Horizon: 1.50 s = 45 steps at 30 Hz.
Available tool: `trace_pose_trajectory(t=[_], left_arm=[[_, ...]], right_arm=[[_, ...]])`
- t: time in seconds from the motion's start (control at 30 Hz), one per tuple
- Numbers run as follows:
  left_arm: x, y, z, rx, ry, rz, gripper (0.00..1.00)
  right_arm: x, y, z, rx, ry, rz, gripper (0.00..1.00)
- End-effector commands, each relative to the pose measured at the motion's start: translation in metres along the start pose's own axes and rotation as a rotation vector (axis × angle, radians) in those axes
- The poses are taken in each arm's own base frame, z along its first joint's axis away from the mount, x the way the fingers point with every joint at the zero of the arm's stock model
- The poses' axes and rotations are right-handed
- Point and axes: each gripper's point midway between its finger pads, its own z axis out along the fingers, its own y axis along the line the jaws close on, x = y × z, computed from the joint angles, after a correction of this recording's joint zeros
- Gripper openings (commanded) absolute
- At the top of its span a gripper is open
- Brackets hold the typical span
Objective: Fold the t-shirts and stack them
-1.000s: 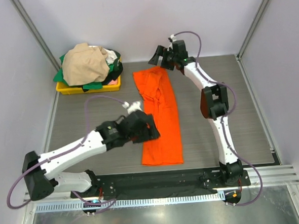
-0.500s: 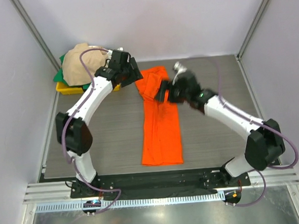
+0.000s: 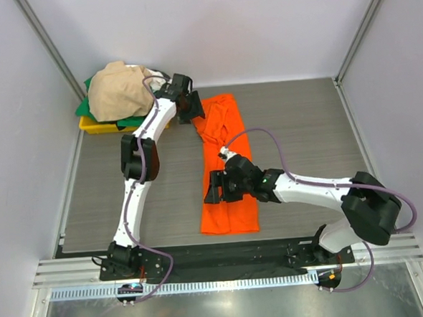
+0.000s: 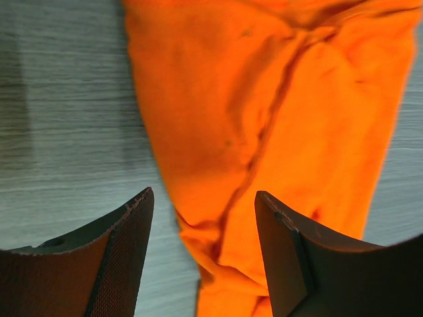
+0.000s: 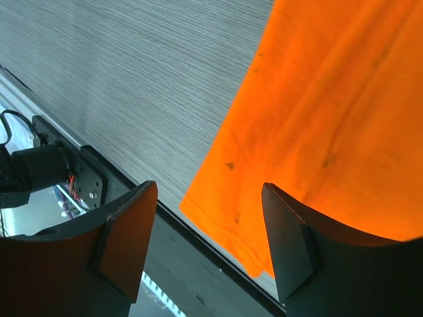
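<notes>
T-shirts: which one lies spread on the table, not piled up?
The orange t-shirt, lying as a long strip on the table; the beige t-shirt and others are heaped in the yellow bin.

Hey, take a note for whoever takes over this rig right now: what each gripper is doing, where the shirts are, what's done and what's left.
Left gripper: open, holding nothing, over the far left corner of the orange t-shirt.
Right gripper: open, holding nothing, over that shirt's near left edge.
Orange t-shirt: lies on the table as a long narrow strip, apparently folded lengthwise.
Other t-shirts: heaped in the yellow bin, with the beige t-shirt on top.
Done: the lengthwise fold, it seems.
Left: fold the orange t-shirt crosswise, then fold and stack the rest.
</notes>
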Motion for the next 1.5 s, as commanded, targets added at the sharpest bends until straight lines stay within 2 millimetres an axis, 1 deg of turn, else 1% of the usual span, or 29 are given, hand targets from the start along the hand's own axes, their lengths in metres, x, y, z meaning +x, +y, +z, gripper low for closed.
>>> trace_pose_trajectory(t=[0.0,0.03,0.13,0.17,0.27,0.37,0.43,0.53,0.67,0.77,0.8,0.83,0.9,0.93,1.0,1.03,1.07,1.1,1.13,1.17,1.2,1.23,1.27,1.3,1.33,1.37,1.4,1.43,1.47], left_arm=[[-0.009,-0.005,-0.003,0.058,-0.008,0.024,0.64],[-0.006,-0.003,0.002,0.058,-0.003,0.028,0.64],[-0.002,0.000,0.019,0.069,0.012,0.026,0.64],[-0.002,0.000,0.023,0.069,0.009,0.031,0.64],[-0.004,0.008,0.039,0.071,0.000,0.021,0.65],[-0.008,0.013,0.049,0.084,-0.010,0.013,0.65],[-0.010,0.014,0.052,0.100,-0.009,0.015,0.65],[-0.016,0.018,0.056,0.100,-0.030,0.036,0.64],[-0.023,0.025,0.059,0.092,-0.052,0.049,0.64],[-0.031,0.029,0.056,0.091,-0.068,0.041,0.64],[-0.038,0.024,0.048,0.102,-0.083,0.039,0.64],[-0.043,0.020,0.039,0.117,-0.090,0.035,0.65],[-0.054,0.007,0.019,0.144,-0.114,0.037,0.68],[-0.068,-0.004,-0.005,0.165,-0.149,0.040,0.69],[-0.082,-0.019,-0.040,0.192,-0.191,0.043,0.74],[-0.099,-0.032,-0.079,0.217,-0.246,0.047,0.75],[-0.097,-0.033,-0.091,0.212,-0.241,0.041,0.76],[-0.098,-0.036,-0.107,0.215,-0.249,0.036,0.78],[-0.101,-0.044,-0.144,0.230,-0.270,0.033,0.80],[-0.102,-0.047,-0.157,0.237,-0.281,0.030,0.80],[-0.098,-0.049,-0.176,0.241,-0.275,0.031,0.83],[-0.095,-0.050,-0.189,0.240,-0.272,0.031,0.84],[-0.085,-0.046,-0.215,0.225,-0.259,0.028,0.84],[-0.078,-0.044,-0.226,0.211,-0.249,0.030,0.84],[-0.067,-0.039,-0.232,0.184,-0.228,0.035,0.84],[-0.060,-0.039,-0.267,0.178,-0.255,0.047,0.84],[-0.024,-0.017,-0.254,0.100,-0.149,0.049,0.83],[-0.009,-0.009,-0.263,0.066,-0.139,0.056,0.82],[0.003,-0.014,-0.296,0.088,-0.184,0.073,0.81]], right_arm=[[-0.001,0.015,0.018,-0.060,-0.014,0.009,0.70],[0.000,0.018,0.023,-0.078,-0.015,0.006,0.70],[0.018,0.014,0.041,-0.070,0.033,-0.003,0.69],[0.026,0.018,0.045,-0.084,0.046,-0.010,0.68],[0.059,0.007,0.063,-0.057,0.116,-0.005,0.67],[0.084,0.004,0.065,-0.041,0.163,0.011,0.66],[0.102,0.009,0.062,-0.071,0.200,0.039,0.66],[0.111,0.019,0.058,-0.101,0.215,0.042,0.66],[0.120,0.006,0.055,-0.018,0.249,0.014,0.66],[0.115,0.008,0.055,-0.004,0.251,-0.026,0.68],[0.112,0.011,0.055,-0.003,0.249,-0.036,0.69],[0.103,0.020,0.056,-0.017,0.233,-0.045,0.72],[0.094,0.023,0.050,0.006,0.224,-0.096,0.77],[0.076,0.040,0.048,-0.013,0.188,-0.122,0.82],[0.057,0.043,0.036,0.039,0.150,-0.168,0.87],[0.034,0.062,0.028,0.016,0.098,-0.213,0.91],[0.028,0.059,0.018,0.053,0.105,-0.225,0.92],[0.008,0.064,0.005,0.074,0.038,-0.242,0.93],[-0.004,0.069,-0.009,0.089,0.016,-0.256,0.95],[-0.013,0.071,-0.019,0.100,-0.014,-0.258,0.95],[-0.029,0.076,-0.040,0.102,-0.085,-0.251,0.96],[-0.033,0.071,-0.049,0.122,-0.111,-0.245,0.98],[-0.032,0.062,-0.060,0.159,-0.118,-0.210,0.98],[-0.038,0.051,-0.070,0.207,-0.165,-0.183,0.99],[-0.033,0.039,-0.083,0.226,-0.181,-0.151,0.99],[-0.024,0.024,-0.090,0.272,-0.175,-0.086,0.99],[-0.018,0.012,-0.094,0.302,-0.180,-0.049,0.99],[-0.001,-0.010,-0.094,0.344,-0.155,-0.022,1.00],[0.007,-0.016,-0.101,0.337,-0.161,0.055,1.00]])
